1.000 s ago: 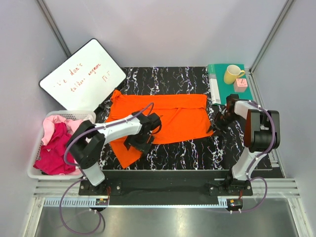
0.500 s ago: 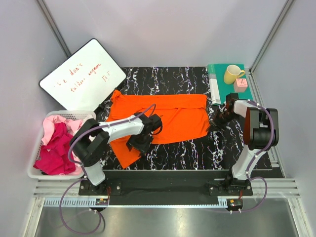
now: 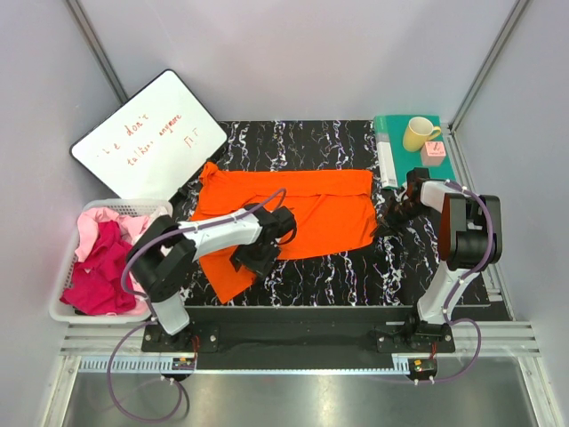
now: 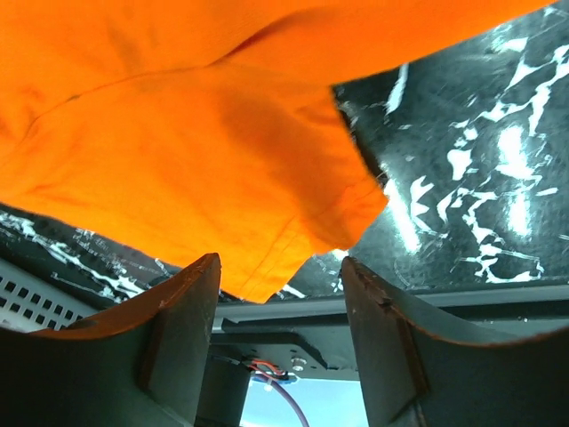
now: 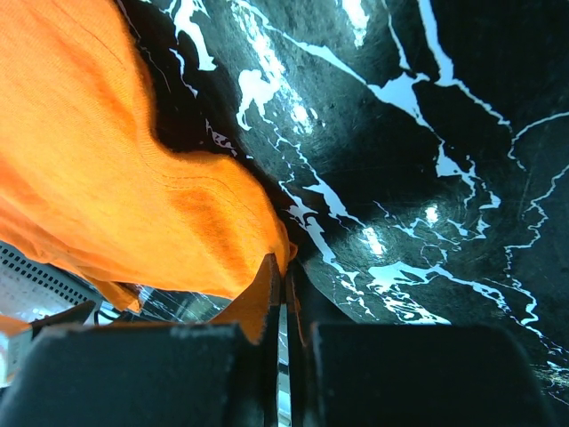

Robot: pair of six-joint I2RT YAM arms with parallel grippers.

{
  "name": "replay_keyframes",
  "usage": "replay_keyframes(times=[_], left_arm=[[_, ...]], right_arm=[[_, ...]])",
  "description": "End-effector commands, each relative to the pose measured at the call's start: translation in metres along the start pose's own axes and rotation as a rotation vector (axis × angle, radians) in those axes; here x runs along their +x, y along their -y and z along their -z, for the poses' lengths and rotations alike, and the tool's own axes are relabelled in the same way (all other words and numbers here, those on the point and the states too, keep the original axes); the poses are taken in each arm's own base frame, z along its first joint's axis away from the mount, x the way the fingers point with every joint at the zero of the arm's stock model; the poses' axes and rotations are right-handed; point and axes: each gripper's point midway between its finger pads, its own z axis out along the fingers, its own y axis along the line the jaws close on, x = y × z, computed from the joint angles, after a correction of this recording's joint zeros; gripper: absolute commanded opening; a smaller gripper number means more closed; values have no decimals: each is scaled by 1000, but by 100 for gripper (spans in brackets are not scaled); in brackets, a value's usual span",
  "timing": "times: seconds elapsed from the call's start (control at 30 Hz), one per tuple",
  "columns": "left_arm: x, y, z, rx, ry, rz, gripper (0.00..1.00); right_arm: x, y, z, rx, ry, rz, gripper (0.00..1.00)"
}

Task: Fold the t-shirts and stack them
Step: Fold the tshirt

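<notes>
Right gripper (image 5: 284,277): you see its two fingers pressed together on the orange t-shirt (image 5: 98,169). They pinch the hem at the garment's right corner, well in from the right edge of the black marbled mat (image 5: 427,133).

Left gripper (image 4: 280,289): its fingers (image 4: 182,311) stand wide apart and hold nothing. A corner of orange cloth shows in the gap between them, and you cannot tell whether either finger touches it.

Seen from above, the orange t-shirt lies spread across the middle of the mat. It is mostly flat but wrinkled, with one flap running toward the mat's near-left corner, under the left gripper.

Just off the mat's left edge, a white basket (image 3: 98,316) holds a crumpled magenta t-shirt (image 3: 96,271) and a pale pink t-shirt (image 3: 96,221).
</notes>
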Motion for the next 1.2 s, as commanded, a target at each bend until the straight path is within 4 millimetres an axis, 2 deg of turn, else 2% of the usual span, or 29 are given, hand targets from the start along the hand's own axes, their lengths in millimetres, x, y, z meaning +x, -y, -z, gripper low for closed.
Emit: replay_keyframes(times=[0.0, 0.07, 0.17, 0.2, 0.3, 0.33, 0.43, 0.6, 0.8, 0.9, 0.97, 1.0, 1.1, 1.17], left_arm=[[-12, 8, -5, 17, 11, -40, 60], [-15, 11, -8, 22, 12, -48, 60], [-17, 11, -14, 16, 5, -55, 49], [-15, 11, -17, 11, -8, -59, 40], [-13, 11, -24, 3, -13, -58, 26], [-13, 9, -25, -5, -12, -56, 15], [-11, 5, -27, -25, -15, -53, 0], [-7, -8, -9, -60, 19, -30, 0], [-7, -53, 31, -253, 40, 1, 0], [-9, -72, 44, -319, 50, 37, 0], [-17, -85, 52, -353, 66, 86, 0], [-15, -93, 55, -381, 49, 91, 0], [-29, -114, 64, -440, 54, 149, 0], [-45, -126, 70, -484, 73, 173, 0]], right_arm=[[-7, 4, -3, 15, 36, 29, 0], [-9, 2, -2, 13, 41, 32, 0], [-11, -1, -1, 3, 44, 31, 0], [-12, -2, -1, 0, 44, 33, 0], [-14, -6, 2, -13, 49, 37, 0], [-13, -7, 2, -17, 51, 41, 0], [-13, -10, 6, -35, 52, 53, 0], [-11, -22, 19, -77, 68, 86, 0], [-13, -33, 42, -90, 105, 147, 0], [-17, -39, 51, -97, 126, 167, 0], [-19, -43, 54, -104, 131, 174, 0], [-23, -46, 56, -108, 140, 179, 0], [-32, -51, 58, -114, 150, 184, 0], [-37, -52, 53, -114, 142, 180, 0]])
